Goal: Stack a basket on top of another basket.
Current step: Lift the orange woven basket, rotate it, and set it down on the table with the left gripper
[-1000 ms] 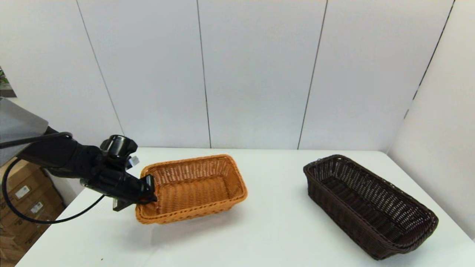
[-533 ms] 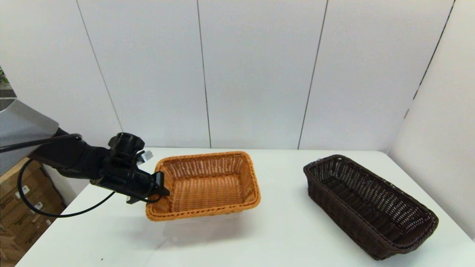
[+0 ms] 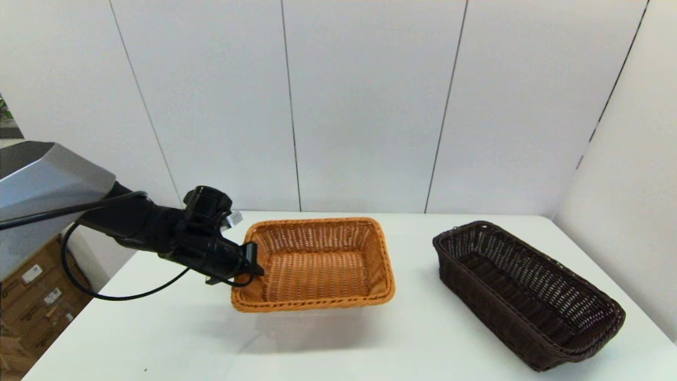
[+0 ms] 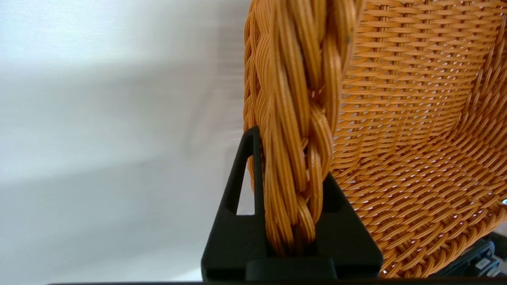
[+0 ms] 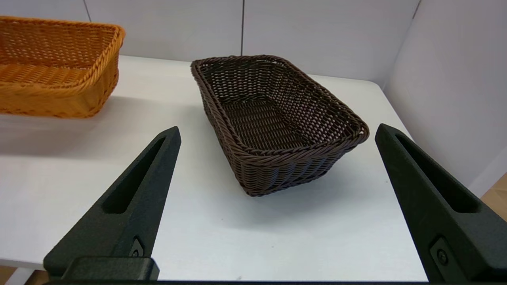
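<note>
The left gripper (image 3: 253, 264) is clamping its fingers on the braided rim of the orange basket (image 3: 317, 264), holding it above the table (image 3: 370, 338). At three o'clock, the dark basket (image 3: 523, 291) is sitting apart. The right gripper (image 5: 277, 206) is waiting near it, fingers spread wide.

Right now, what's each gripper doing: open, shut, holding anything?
Left gripper: jaws shut on the braided rim of the orange basket, held above the table.
Right gripper: jaws open, holding nothing, facing the dark brown basket.
</note>
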Robot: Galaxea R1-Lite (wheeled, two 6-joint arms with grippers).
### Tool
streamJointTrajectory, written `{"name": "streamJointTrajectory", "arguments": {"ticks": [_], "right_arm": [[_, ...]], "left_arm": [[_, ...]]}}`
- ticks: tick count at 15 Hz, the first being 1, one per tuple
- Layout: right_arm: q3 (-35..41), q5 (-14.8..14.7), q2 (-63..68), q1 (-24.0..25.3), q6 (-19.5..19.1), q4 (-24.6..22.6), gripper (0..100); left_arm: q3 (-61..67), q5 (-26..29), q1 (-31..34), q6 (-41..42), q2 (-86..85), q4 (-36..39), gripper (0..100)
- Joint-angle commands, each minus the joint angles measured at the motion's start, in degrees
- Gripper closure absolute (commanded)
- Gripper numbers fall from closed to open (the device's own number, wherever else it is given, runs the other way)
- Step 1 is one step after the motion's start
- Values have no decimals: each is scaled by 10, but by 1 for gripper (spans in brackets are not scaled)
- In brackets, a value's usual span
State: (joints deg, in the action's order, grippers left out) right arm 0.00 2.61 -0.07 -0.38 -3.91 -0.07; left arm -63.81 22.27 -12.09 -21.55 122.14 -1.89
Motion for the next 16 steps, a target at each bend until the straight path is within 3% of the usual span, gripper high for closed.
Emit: {"name": "streamJointTrajectory", "arguments": {"ticks": [1, 16], "right_arm": [[0, 0, 1, 0, 0, 0, 0], [0, 0, 1, 0, 0, 0, 0]], "left_arm": [[-3, 1, -26, -16, 14, 0, 100], [-28, -2, -50, -35, 28, -45, 100]]}}
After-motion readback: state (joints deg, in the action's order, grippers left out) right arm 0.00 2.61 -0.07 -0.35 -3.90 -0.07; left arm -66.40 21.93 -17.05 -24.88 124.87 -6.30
